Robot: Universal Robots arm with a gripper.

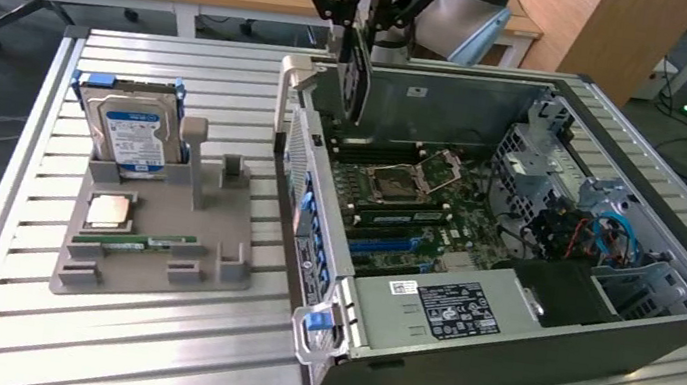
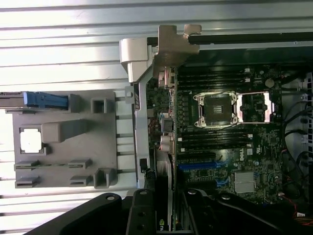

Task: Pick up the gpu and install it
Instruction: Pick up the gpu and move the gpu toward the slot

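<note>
I am gripping the thin, flat, dark gpu card (image 1: 362, 79) between the clamped fingers of the black tool (image 1: 370, 23). The card is hanging upright just above the open dark-grey metal computer case (image 1: 535, 366), near the case's rear wall. It is not touching the green motherboard (image 1: 435, 216) inside the case. A grey plastic parts tray (image 1: 144, 271) is sitting beside the case on the slatted metal desk (image 1: 132, 350).

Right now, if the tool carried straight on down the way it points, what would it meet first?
The tool holds the gpu edge-down, so the card leads. It would probably meet the motherboard in the open computer case first, near the wall at the exterior view's left; depth is unclear.
</note>
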